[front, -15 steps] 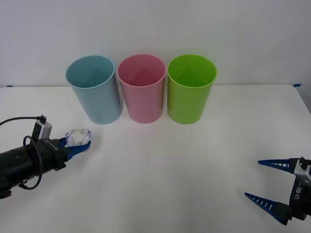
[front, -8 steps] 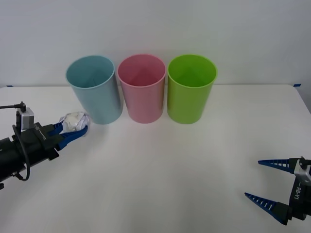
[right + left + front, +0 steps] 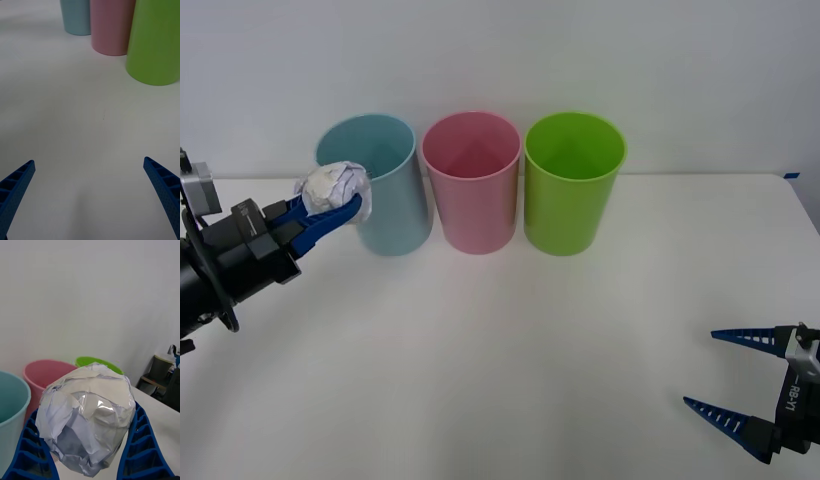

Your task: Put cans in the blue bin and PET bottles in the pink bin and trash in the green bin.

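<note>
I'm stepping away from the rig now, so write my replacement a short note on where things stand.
Left hand: shut on the trash, raised at rim height beside the blue bin.
Right hand: open, parked low at the table's near right.
Bins stand in a row at the back: blue, the pink bin, the green bin.
Done: trash picked up.
Left: carry it past blue and pink, drop it in green.

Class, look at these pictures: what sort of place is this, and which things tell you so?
Probably a robot test lab: a bare white table against a plain wall, three bins in a row (blue bin, pink bin, green bin), and the left pincer holding the trash.
</note>
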Motion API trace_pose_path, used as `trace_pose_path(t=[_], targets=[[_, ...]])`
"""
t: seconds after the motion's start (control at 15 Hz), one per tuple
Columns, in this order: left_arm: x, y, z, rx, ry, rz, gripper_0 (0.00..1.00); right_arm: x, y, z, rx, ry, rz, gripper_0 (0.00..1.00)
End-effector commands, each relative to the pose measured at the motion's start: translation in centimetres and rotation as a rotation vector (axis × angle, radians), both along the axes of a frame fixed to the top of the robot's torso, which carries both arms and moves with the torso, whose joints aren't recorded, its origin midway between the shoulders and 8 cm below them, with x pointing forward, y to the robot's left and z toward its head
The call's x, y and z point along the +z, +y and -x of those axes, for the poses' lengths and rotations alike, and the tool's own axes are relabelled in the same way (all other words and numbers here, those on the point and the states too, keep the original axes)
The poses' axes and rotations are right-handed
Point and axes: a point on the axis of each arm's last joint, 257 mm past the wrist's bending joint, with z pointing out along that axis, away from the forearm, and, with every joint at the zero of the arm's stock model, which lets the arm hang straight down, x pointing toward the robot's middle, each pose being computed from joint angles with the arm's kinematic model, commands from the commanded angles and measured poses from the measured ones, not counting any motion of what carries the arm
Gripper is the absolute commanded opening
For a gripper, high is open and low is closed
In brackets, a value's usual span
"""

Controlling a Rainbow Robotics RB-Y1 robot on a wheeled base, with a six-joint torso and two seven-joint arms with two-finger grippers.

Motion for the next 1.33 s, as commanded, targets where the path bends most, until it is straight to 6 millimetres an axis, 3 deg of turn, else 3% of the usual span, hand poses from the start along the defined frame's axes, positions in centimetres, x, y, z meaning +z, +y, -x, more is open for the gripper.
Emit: trace_pose_path(t=[0.07,0.27,0.33,0.6,1.07,1.33], targets=[[3.3,-0.8,-0.3,0.031,-0.050,0.015,0.00,0.0,0.0,0.0,0.000,0.000,0.000,1.00],[6.8,-2.9,-1.3,0.061,-0.096,0.020,0.00,0.0,0.0,0.0,0.000,0.000,0.000,1.00],[7.6,-4.4,-1.9,0.058,-0.094,0.028,0.00,0.0,0.0,0.0,0.000,0.000,0.000,1.00],[9.8,-7.6,-3.3,0.060,-0.089,0.044,0.00,0.0,0.0,0.0,0.000,0.000,0.000,1.00],[11.5,-13.7,-6.4,0.045,-0.039,0.025,0.00,0.0,0.0,0.0,0.000,0.000,0.000,1.00],[12.2,-16.6,-9.2,0.033,-0.013,0.006,0.00,0.0,0.0,0.0,0.000,0.000,0.000,1.00]])
